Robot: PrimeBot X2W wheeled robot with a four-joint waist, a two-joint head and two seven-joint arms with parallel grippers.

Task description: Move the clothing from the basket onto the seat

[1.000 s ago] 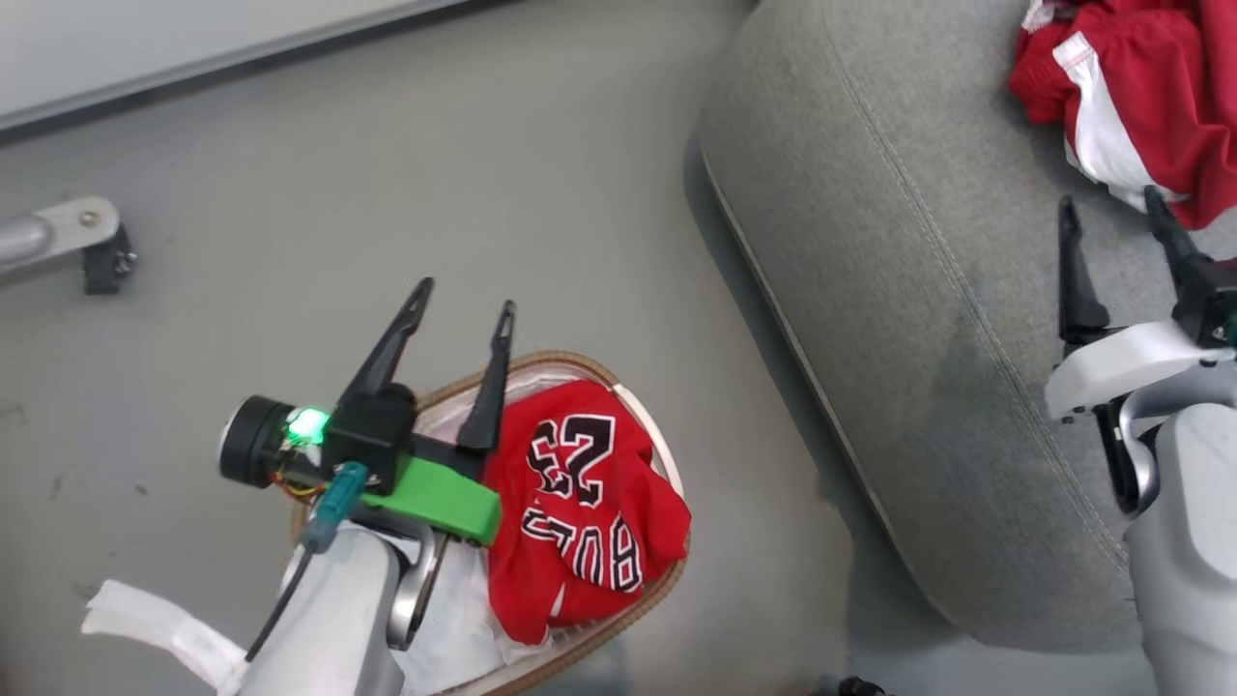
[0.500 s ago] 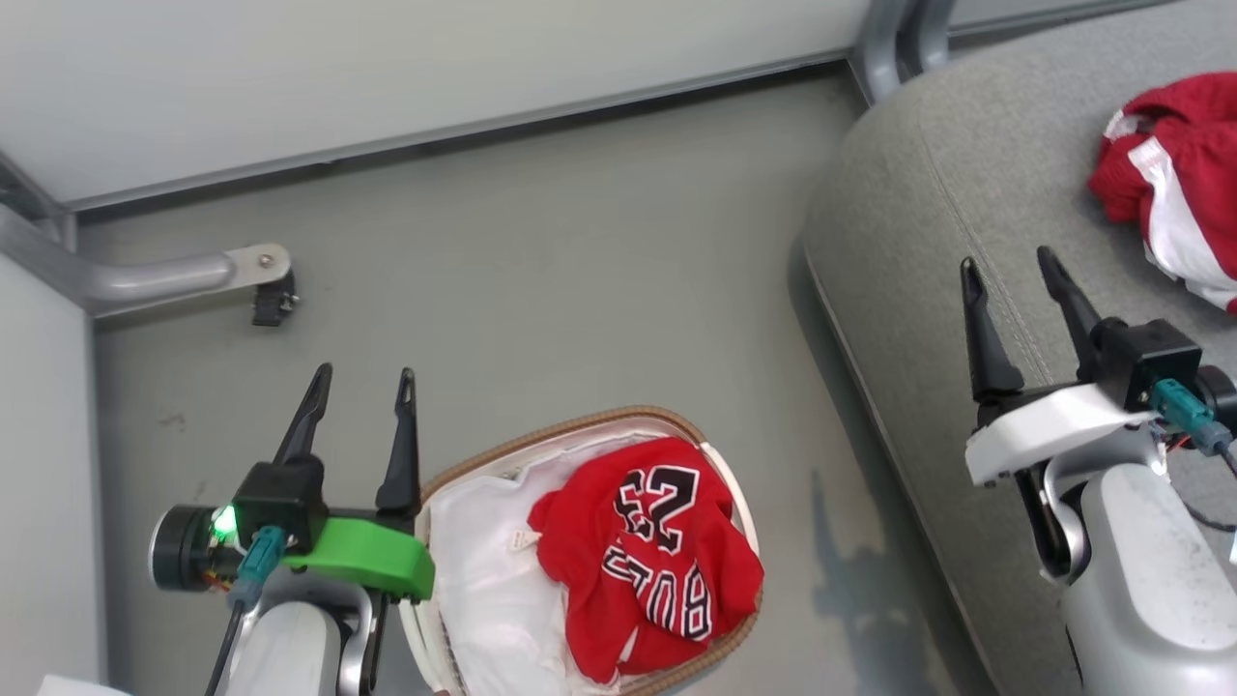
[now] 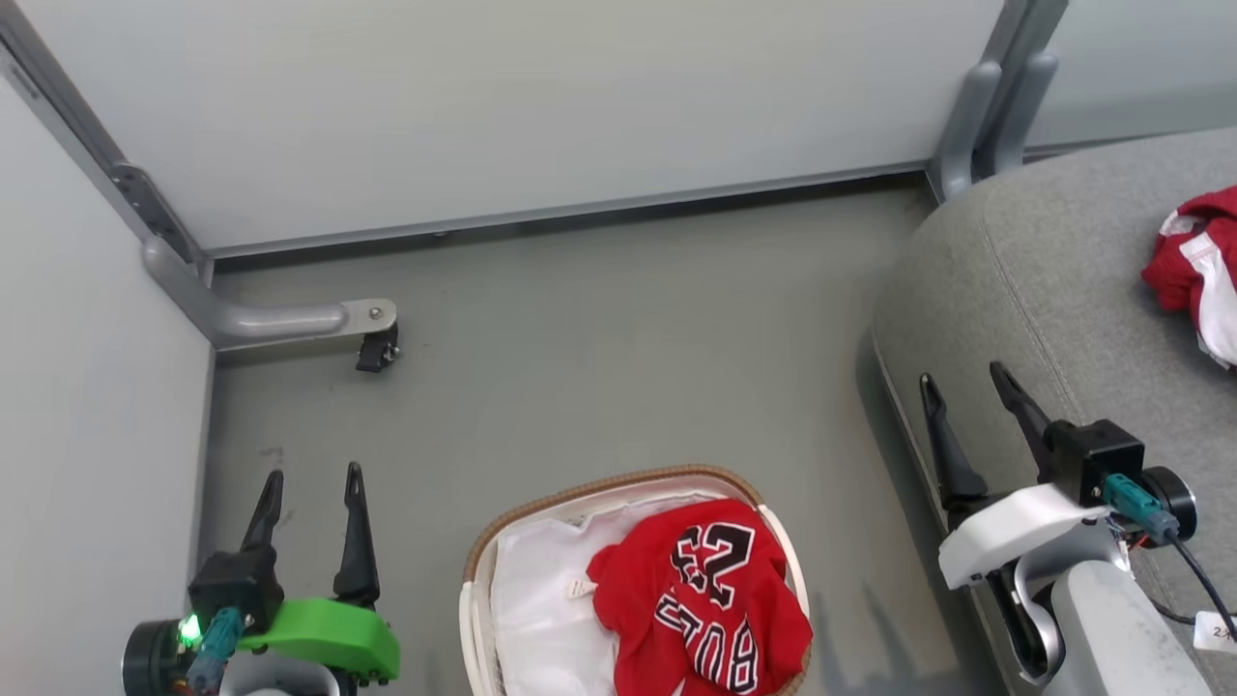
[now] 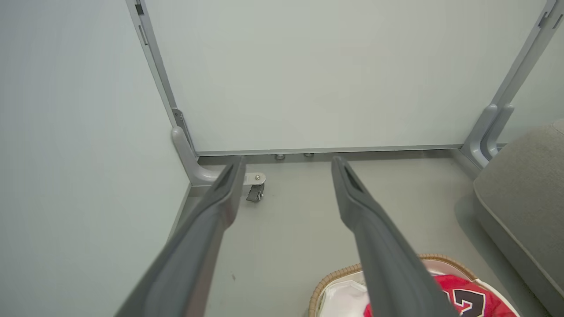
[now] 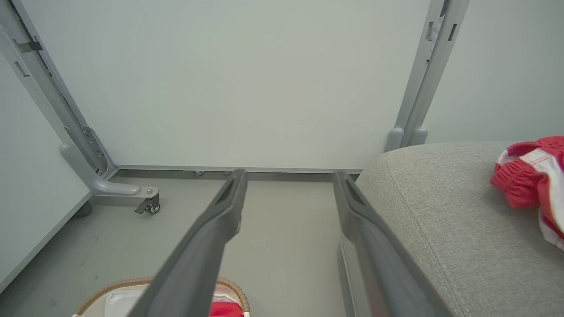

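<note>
Both tools spread and empty beside the laundry

The left tool (image 3: 314, 474) and right tool (image 3: 962, 375) hover with fingers apart, gripping nothing. Between them the basket (image 3: 580, 488) holds a red jersey (image 3: 705, 599) on a white sheet (image 3: 541, 599). Right of the right tool, another red garment (image 3: 1193, 261) lies on the seat (image 3: 1053, 290).
</note>
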